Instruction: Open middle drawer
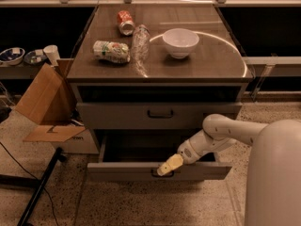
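Note:
The middle drawer (117,171) is a wide grey drawer with a low front, pulled partly out of the cabinet, and its inside is dark. Its small black handle (162,174) is at the centre of the front. My gripper (168,165), yellowish at the tip, reaches in from the right on a white arm (221,133). It rests over the front edge, right at the handle. The grey drawer above (160,114), with its own black handle, is closed.
On the cabinet top (207,65) lie a white bowl (180,42), a clear plastic bottle (139,40), a red can (125,22) and a green-white packet (111,51). An open cardboard box (44,102) stands at the left. A black stand leg (40,187) crosses the floor.

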You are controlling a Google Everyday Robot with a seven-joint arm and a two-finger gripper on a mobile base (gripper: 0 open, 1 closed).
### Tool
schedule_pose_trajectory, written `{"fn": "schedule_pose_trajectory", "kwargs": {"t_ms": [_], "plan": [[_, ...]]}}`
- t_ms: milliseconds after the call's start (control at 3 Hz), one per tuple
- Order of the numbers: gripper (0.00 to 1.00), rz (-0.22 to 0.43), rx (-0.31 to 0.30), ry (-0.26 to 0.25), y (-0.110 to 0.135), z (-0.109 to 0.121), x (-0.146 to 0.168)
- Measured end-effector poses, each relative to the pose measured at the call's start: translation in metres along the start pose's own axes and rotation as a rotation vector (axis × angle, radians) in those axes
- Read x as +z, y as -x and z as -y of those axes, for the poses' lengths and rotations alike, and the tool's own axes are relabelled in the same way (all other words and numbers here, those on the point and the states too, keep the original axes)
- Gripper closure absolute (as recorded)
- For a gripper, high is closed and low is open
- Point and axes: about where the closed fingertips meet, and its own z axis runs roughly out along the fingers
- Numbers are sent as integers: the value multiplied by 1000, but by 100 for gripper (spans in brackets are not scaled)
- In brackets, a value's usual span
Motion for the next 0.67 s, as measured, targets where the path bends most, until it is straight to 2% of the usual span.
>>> {"fn": "schedule_pose_trajectory", "kwargs": {"t_ms": [667], "plan": [[0,-102,94,74,-31,-12,19]]}}
